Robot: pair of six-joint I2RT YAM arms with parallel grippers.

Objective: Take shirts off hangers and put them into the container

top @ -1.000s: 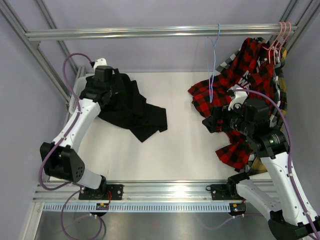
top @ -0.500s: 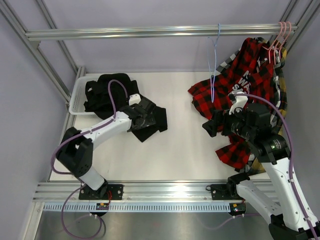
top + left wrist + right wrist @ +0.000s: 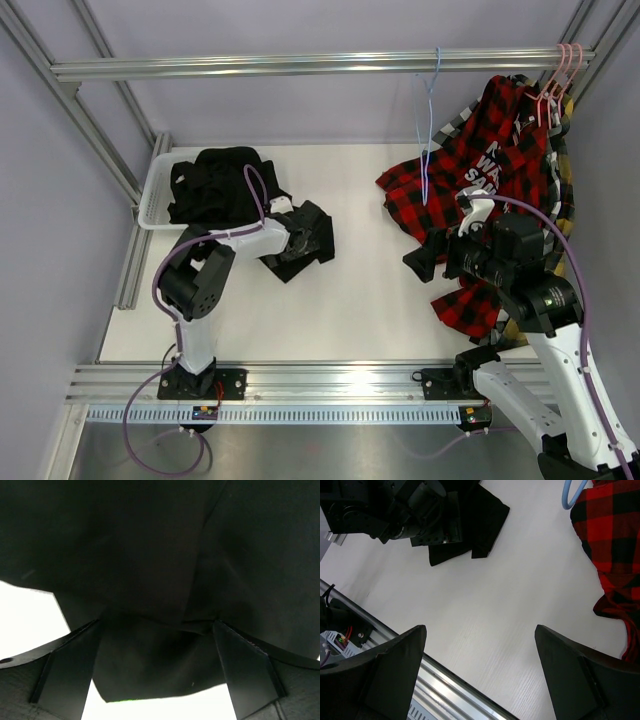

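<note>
The left gripper (image 3: 160,680) stands wide open, its two fingers (image 3: 65,680) spread to either side of a fold of the black shirt (image 3: 165,570); the cloth lies between and beyond them, but the jaws are not closed on it. Seen from above, this left gripper (image 3: 305,232) sits low over the part of the black shirt (image 3: 215,185) that trails out onto the table (image 3: 360,300), while the rest of the garment is heaped in the white basket (image 3: 150,200) at the far left corner. The right gripper (image 3: 480,680) is also fully open and holds nothing, with only bare table under it. From above, the right gripper (image 3: 425,255) hangs just beside the lower edge of the red-and-black plaid shirt (image 3: 500,140), which hangs from a pale pink hanger (image 3: 555,80) on the rail (image 3: 300,65) and spills onto the table. A light blue hanger (image 3: 428,120) hangs bare on the rail beside it.
</note>
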